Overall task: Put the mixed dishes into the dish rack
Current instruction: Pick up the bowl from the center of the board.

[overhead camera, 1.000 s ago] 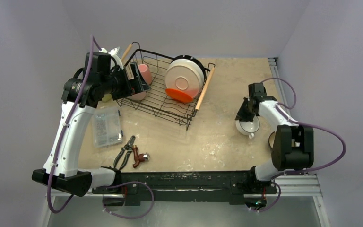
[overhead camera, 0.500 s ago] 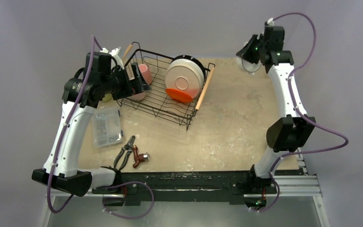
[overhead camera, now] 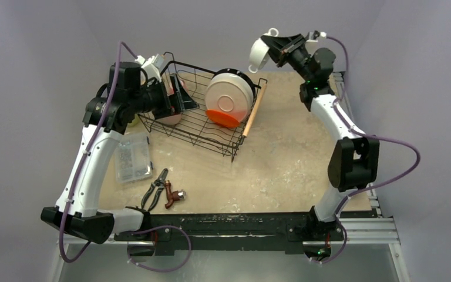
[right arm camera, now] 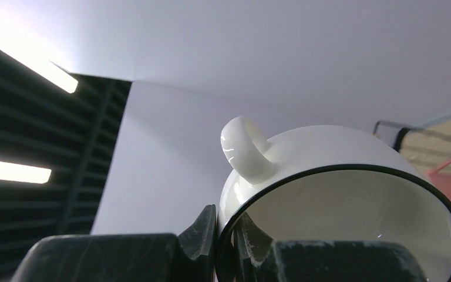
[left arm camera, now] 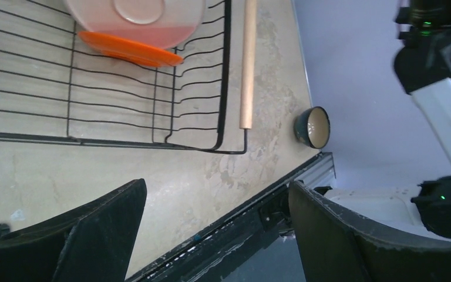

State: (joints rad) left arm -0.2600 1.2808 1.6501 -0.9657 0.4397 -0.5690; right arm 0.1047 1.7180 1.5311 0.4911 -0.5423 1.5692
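Note:
The dish rack (overhead camera: 202, 130) stands at the back left; a cream tan-rimmed plate (overhead camera: 229, 93) and a red plate (overhead camera: 223, 118) stand on edge in it. They also show in the left wrist view, the cream plate (left arm camera: 135, 14) above the red plate (left arm camera: 130, 50). My right gripper (overhead camera: 272, 49) is shut on the rim of a white mug (overhead camera: 259, 53), held high in the air above the rack's far right corner. In the right wrist view the fingers (right arm camera: 226, 226) pinch the mug (right arm camera: 329, 153). My left gripper (overhead camera: 179, 97) is open and empty over the rack's left end, partly hiding a pink mug (overhead camera: 167, 117). A small dark bowl (left arm camera: 313, 126) sits on the table.
A clear plastic box (overhead camera: 133, 155) of small parts lies left of centre. Pliers (overhead camera: 155, 188) and a red-handled tool (overhead camera: 175, 197) lie near the front edge. The rack's wooden handle (overhead camera: 254, 108) sticks out on its right side. A yellow-green mug (overhead camera: 134, 121) peeks from behind the left arm.
My right arm has lifted the white mug off the table at the right and swung it up and left, above the rack's far right corner. The left gripper shifted slightly.

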